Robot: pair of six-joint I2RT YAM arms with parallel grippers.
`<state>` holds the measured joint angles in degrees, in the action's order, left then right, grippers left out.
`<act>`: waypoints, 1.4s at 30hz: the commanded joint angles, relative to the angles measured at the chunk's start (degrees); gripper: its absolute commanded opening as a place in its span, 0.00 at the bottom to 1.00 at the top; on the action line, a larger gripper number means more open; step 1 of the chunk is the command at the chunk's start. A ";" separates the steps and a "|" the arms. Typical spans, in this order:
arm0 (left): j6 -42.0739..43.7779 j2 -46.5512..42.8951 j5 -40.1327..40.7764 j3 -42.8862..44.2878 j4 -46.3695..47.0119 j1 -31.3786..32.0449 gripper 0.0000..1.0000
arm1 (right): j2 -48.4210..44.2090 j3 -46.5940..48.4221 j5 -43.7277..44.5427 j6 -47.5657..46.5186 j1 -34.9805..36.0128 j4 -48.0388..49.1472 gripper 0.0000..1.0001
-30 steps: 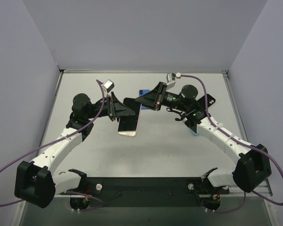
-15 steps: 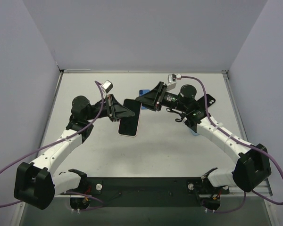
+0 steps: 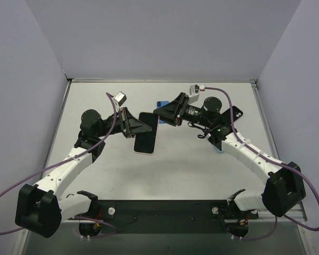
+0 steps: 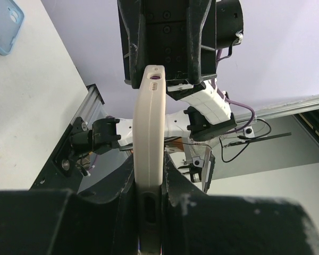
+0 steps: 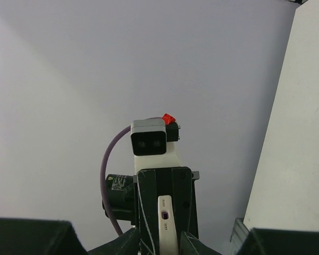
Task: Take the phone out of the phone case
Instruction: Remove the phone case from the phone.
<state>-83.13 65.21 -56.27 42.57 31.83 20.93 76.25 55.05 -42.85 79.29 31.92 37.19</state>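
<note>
The phone (image 3: 145, 141) hangs above the table in its pale phone case (image 4: 149, 133). Left gripper (image 3: 139, 127) pinches it tightly, fingers closed against its sides; right gripper is part open around it.

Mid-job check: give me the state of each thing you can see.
Phone: in its cream case, screen dark, held by the left pincer.
Left pincer: shut on the phone.
Right pincer: part open around the phone.
Blue phone case: empty, lying on the table.
</note>
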 commanded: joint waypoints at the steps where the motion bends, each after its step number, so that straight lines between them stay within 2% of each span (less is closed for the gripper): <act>1: -0.19 -2.10 1.60 0.85 2.44 -0.19 0.00 | -0.66 -1.26 -1.53 1.31 -0.19 6.32 0.32; 8: -0.36 -2.19 2.13 1.38 2.53 -0.36 0.00 | 0.22 -2.66 -1.62 1.22 -0.28 6.67 0.28; 11: -0.36 -2.37 2.22 1.47 2.71 -0.27 0.00 | 0.57 -3.01 -1.71 2.45 -0.28 9.38 0.14; 12: -0.36 -2.37 2.22 1.38 2.71 -0.36 0.00 | 0.74 -2.93 -1.62 3.41 -0.19 9.91 0.05; 14: -0.19 -2.28 2.13 1.29 2.71 -0.36 0.00 | 1.27 -3.28 -1.54 4.99 -0.28 13.32 0.00; 18: -1.06 -2.19 2.22 0.68 4.28 -0.36 0.00 | 3.99 -3.72 -1.36 15.52 -0.54 24.31 0.00; 19: -1.85 -2.19 2.48 0.41 7.16 -0.36 0.00 | 6.00 -3.72 -1.18 22.07 -0.55 27.20 0.00; 20: -3.08 -2.37 2.48 0.50 8.49 -0.36 0.00 | 7.24 -3.98 -0.75 25.53 -0.55 34.28 0.00; 23: -2.13 -2.72 2.57 1.90 9.83 -0.36 0.00 | 11.63 -4.16 2.32 37.06 -0.20 45.21 0.00; 28: -3.17 -2.90 1.87 4.80 15.78 -0.36 0.00 | 14.88 -3.80 4.26 41.20 0.77 48.58 0.00; 32: -3.44 -3.42 1.34 7.18 18.70 -0.45 0.00 | 19.02 -3.81 9.18 49.45 2.52 58.08 0.00; 38: -4.58 -2.99 0.64 10.42 26.16 -0.45 0.00 | 20.69 -1.09 11.29 50.97 3.94 58.08 0.00; 42: -6.51 -1.67 0.11 12.36 36.77 -0.36 0.00 | 21.75 1.29 12.87 52.72 4.73 58.17 0.00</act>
<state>-88.29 65.34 -49.43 45.78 39.40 18.35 94.63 53.93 -35.62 113.82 35.18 82.17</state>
